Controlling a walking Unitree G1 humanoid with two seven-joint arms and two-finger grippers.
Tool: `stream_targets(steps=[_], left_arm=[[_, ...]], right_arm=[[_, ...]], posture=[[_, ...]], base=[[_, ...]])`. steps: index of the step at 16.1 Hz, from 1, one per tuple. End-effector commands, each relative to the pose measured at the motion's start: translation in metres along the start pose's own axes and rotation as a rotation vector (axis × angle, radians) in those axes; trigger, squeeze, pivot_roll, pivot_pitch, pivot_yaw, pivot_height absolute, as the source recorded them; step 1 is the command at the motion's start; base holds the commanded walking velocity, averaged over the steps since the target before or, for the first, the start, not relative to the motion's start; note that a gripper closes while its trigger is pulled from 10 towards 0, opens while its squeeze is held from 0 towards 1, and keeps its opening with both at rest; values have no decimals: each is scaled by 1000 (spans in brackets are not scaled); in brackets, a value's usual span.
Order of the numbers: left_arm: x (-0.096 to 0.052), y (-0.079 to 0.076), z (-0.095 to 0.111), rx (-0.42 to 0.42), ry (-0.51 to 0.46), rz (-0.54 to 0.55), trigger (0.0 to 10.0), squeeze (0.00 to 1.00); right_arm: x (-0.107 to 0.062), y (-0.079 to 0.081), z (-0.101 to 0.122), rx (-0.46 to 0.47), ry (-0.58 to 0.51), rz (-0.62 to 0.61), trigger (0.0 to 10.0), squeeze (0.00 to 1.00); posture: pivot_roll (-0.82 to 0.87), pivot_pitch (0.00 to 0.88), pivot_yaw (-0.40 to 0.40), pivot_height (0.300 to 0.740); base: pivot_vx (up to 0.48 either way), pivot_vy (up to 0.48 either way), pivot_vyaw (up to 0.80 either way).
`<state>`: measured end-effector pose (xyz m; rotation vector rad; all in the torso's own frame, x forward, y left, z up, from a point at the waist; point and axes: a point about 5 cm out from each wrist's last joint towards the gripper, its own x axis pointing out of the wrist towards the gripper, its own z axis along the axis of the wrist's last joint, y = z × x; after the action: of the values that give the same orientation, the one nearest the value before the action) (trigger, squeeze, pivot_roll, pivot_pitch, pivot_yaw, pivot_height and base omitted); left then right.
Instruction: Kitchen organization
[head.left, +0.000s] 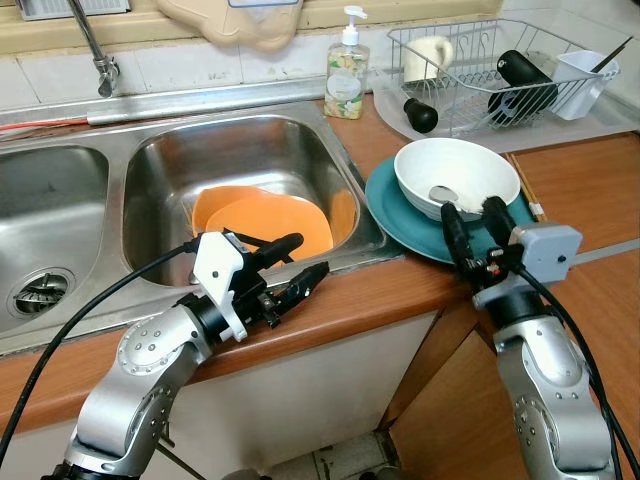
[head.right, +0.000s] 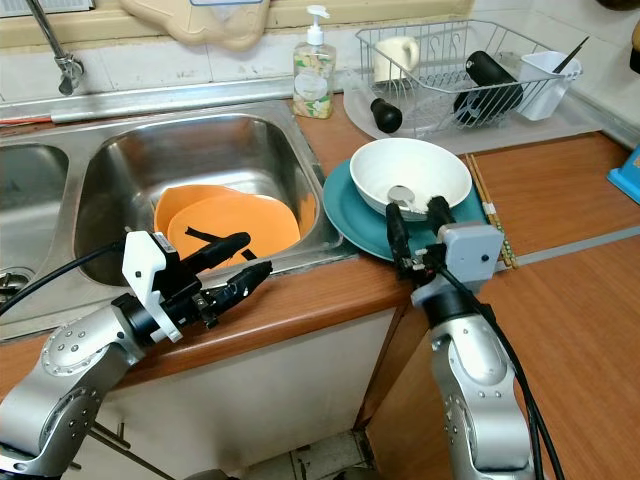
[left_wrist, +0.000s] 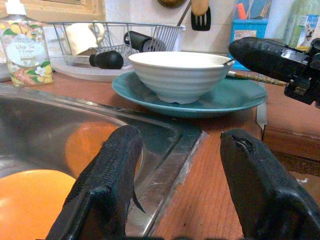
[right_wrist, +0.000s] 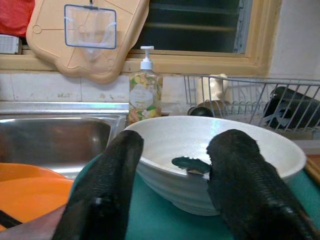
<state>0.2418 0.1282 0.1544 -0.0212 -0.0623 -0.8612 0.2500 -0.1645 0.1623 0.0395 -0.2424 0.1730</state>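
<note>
Bowl work next, I judge: my right claw (head.left: 474, 213), fingers wide and empty, sits at six o'clock of the white ribbed ceramic bowl (head.left: 457, 176) on the round teal plate (head.left: 395, 215); a spoon, probably, lies inside. Left claw (head.left: 292, 262) hovers open over the bench edge.

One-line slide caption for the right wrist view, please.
Right hand, fingers open, faces a white bowl holding a spoon on a teal plate.

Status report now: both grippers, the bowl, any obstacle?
Left gripper open over sink edge. Right gripper open before white bowl on blue plate. Spoon inside bowl.
</note>
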Motion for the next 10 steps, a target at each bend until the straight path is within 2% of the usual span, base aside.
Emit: stream_targets(steps=[1,10], left_arm=[[1,-4,0,8,11,-18,10000,0],[6,-7,0,11,21,-32,10000,0]], right_arm=[[2,-2,-1,14,11,-10,0,0],[3,-7,2,5,-5,-23,0,0]], posture=[[-59,0,8,740],[-62,0,12,740]], base=[[0,0,0],[0,0,0]])
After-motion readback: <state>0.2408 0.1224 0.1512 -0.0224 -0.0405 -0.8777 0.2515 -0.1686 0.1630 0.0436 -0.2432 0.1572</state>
